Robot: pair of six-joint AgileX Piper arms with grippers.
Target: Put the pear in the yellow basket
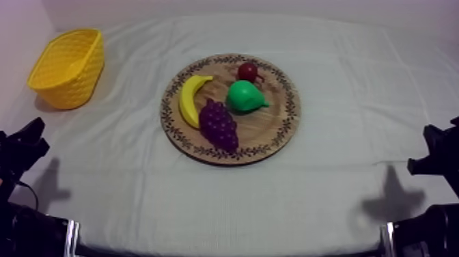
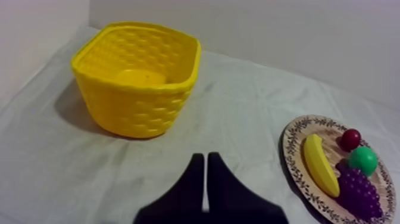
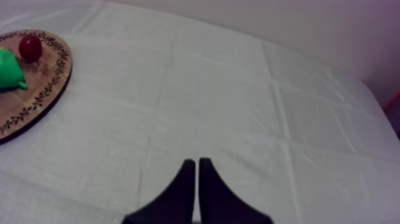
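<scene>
Near edge of the table: your left gripper (image 2: 205, 156) sits at the left side, its black fingers pressed together on nothing. Your right gripper (image 3: 193, 161) sits at the right side, likewise closed and empty.

Mid-table: the round wooden board with patterned rim (image 1: 273, 140) carries the purple toy grapes (image 1: 218, 124) and the yellow toy banana (image 1: 189, 99). The green toy pear (image 1: 244, 96) lies beyond the grapes, just beside the small red fruit (image 1: 247, 71).

Far left corner: the yellow woven-pattern basket (image 1: 72, 82) stands upright, well apart from the board.

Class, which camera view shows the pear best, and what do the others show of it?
The top view: the pear lies whole on the wooden board. The left wrist view shows it far off, partly behind the grapes. The right wrist view catches only part of it, beside the small red fruit.
</scene>
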